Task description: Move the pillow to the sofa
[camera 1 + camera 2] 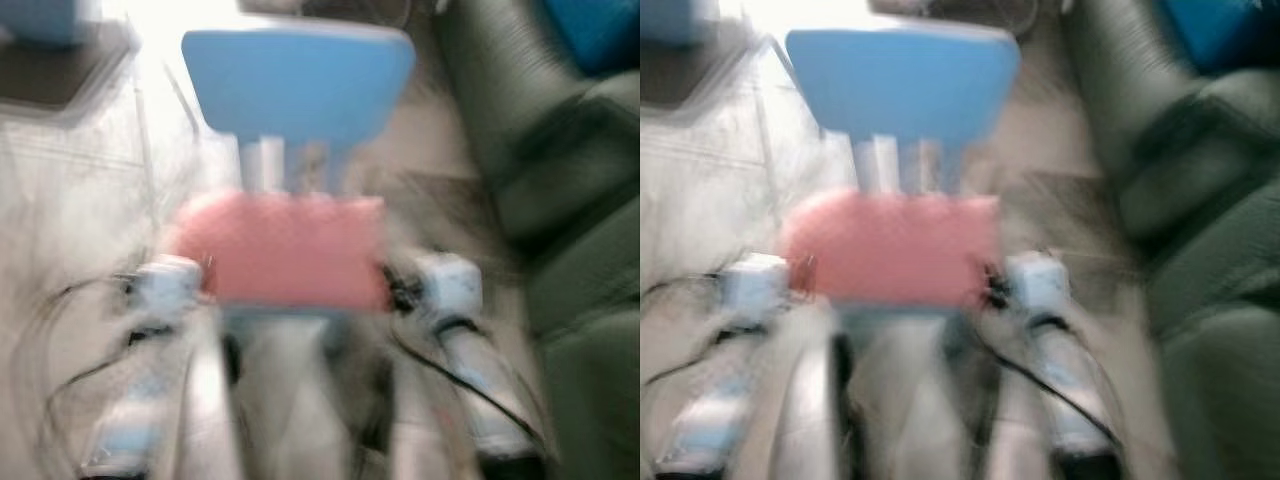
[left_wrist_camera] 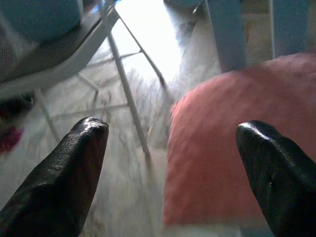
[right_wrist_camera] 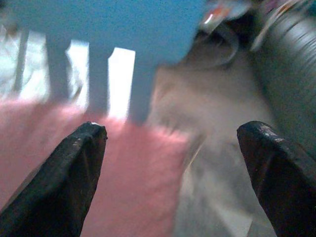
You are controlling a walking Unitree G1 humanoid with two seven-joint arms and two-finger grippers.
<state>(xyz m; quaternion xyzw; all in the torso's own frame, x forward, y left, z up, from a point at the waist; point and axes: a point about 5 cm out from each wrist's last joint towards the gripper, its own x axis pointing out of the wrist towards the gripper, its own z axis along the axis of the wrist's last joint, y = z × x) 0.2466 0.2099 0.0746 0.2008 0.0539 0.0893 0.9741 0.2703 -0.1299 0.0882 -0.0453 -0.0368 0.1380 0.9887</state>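
Observation:
A pink pillow [image 1: 285, 250] lies on the seat of a small blue chair [image 1: 300, 85], straight ahead of me; the head views are blurred. My left gripper [image 2: 173, 133] is at the pillow's left edge, open, with that edge between its fingers [image 2: 74, 163]. At the pillow's right edge, my right gripper [image 3: 173, 133] is also open, with the pillow's corner [image 3: 133, 173] between its fingers. Both silver arms [image 1: 450, 290] reach forward on either side of the chair seat. The dark green sofa [image 1: 560, 180] stands to the right.
A blue cushion [image 1: 600, 30] rests on the sofa at the far right. A dark low table [image 1: 60, 70] with thin white legs stands at the far left. Pale floor [image 1: 80, 200] surrounds the chair. Black cables [image 1: 70, 330] trail from my arms.

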